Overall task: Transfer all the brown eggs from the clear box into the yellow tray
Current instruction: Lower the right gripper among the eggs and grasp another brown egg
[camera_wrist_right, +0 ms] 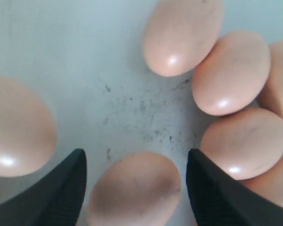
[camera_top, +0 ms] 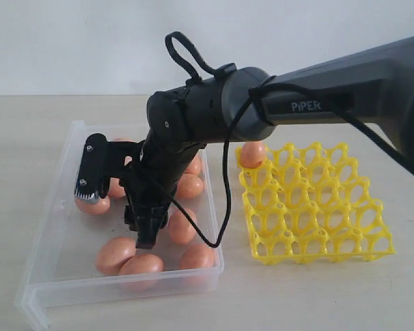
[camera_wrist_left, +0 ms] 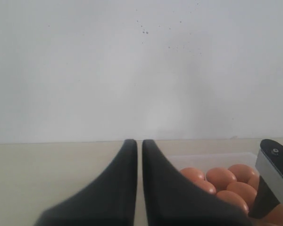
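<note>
On the left side, the left gripper (camera_wrist_left: 137, 146) shows its fingers pressed almost together on nothing, facing the clear box (camera_top: 52, 207), in which several brown eggs (camera_top: 115, 254) lie loose. Over the middle of the box the right gripper (camera_wrist_right: 135, 162) points down with its jaws spread wide astride one egg (camera_wrist_right: 134, 193), apparently without gripping it. At right, the yellow tray (camera_top: 331, 227) holds a single egg (camera_top: 252, 154) in its far left corner cup.
</note>
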Available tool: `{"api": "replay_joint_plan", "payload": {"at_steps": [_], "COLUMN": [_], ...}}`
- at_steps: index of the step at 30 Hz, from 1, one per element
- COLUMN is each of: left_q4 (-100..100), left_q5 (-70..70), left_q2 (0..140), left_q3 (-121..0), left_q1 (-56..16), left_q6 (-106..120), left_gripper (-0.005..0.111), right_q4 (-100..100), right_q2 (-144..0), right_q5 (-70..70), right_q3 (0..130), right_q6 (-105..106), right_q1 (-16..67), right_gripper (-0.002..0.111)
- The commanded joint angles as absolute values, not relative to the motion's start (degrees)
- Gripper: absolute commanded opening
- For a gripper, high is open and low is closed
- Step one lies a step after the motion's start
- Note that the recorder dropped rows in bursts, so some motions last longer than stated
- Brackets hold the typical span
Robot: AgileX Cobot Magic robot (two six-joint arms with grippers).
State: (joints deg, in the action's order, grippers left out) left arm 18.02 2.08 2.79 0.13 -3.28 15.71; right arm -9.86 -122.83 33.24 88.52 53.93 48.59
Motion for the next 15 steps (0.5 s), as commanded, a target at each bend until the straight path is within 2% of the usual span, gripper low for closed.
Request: {"api": "replay_joint_plan", "payload": {"at_steps": [1,10,15], "left_q4": [18.28,18.28,18.28], "left_q5": [2.98,2.98,2.98], "left_q2": [3.02,3.02,3.02], "left_q3": [0.0,0.0,0.0], "left_q1": [-3.44,-3.44,-3.44], "left_q6": [15.97,15.97,15.97], "left_gripper": [0.004,0.004,0.004], "right_q4": [-10.14,-8.39,-4.89], "right_q2": [-122.49,-122.49,-122.49], "right_q5": [31.09,34.96,40.55], "right_q3": [88.7,92.69,96.79], "right_q6": [43.32,8.82,-2.31], "right_q1": [48.49,48.49,48.49], "right_gripper": [0.055,0.055,0.055]}}
